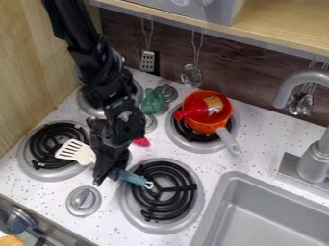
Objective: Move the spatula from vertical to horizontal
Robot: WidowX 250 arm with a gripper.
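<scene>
spatula (76, 151) aslant beneath gripper (108, 173), handle (136, 179) over nearest coil burner (188, 190) — cannot tell whether jaws pinch it. best confirm firm grip, then turn slowly, level — handle clear of burner.

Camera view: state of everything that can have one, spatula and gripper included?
Spatula: slanted, head left, handle end over a coil; middle hidden, held or not unclear.
Gripper: over the spatula's middle; open or shut, can't tell.
Coil by the handle end: dark, not glowing.
Pot: upright on a back burner.
Red bottle: tilted, inside the pot.
Faucet: no water visible.
Slotted turner: hanging.
</scene>
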